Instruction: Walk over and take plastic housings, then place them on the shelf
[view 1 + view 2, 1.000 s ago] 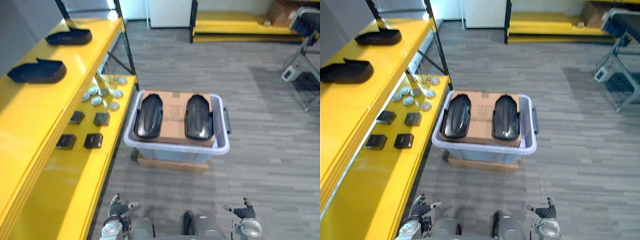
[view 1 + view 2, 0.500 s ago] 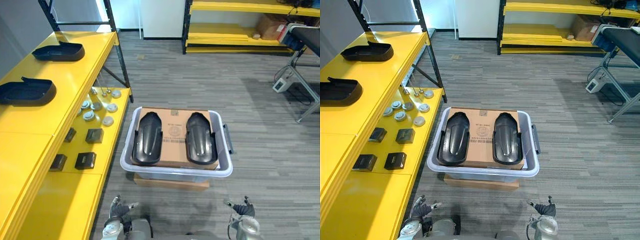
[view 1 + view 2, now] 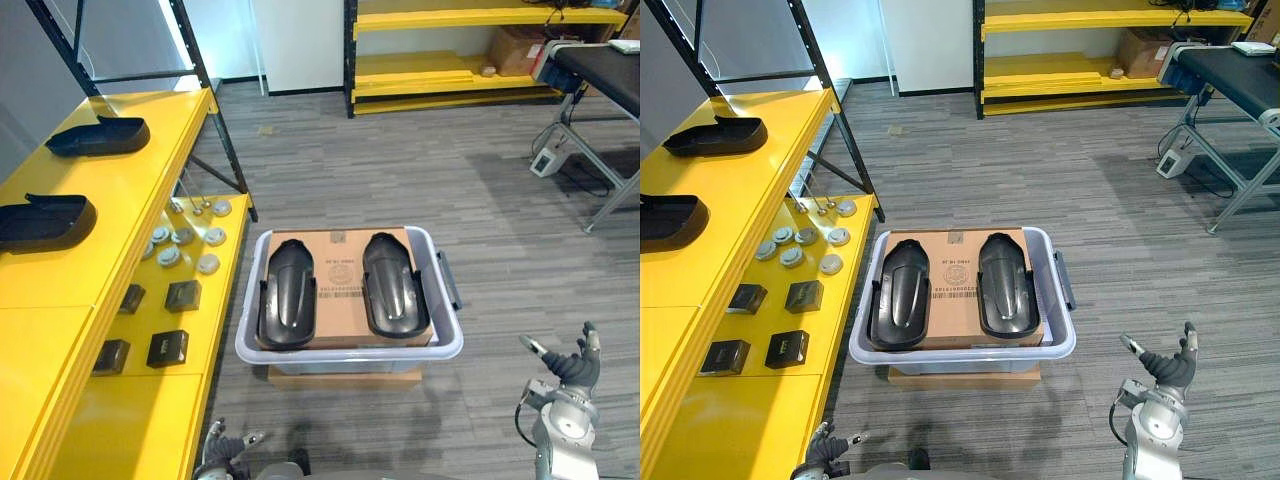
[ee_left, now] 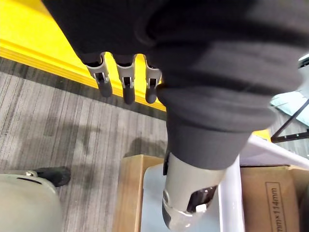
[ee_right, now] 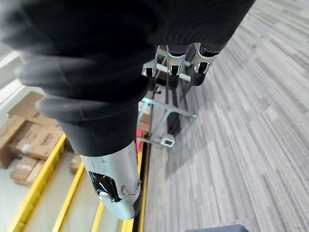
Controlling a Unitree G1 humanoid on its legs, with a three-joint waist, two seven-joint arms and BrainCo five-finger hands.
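Two black plastic housings lie side by side on a cardboard box inside a pale bin on the floor beside the yellow shelf, while the left robot hand hangs low and the right robot hand is held out forward to the right of the bin, fingers loosely spread, holding nothing.

This looks like a storeroom or a factory workshop. Long yellow shelves on black steel posts stand along a grey floor. Small metal discs and black blocks lie in rows on them, and cardboard boxes sit on a far rack.
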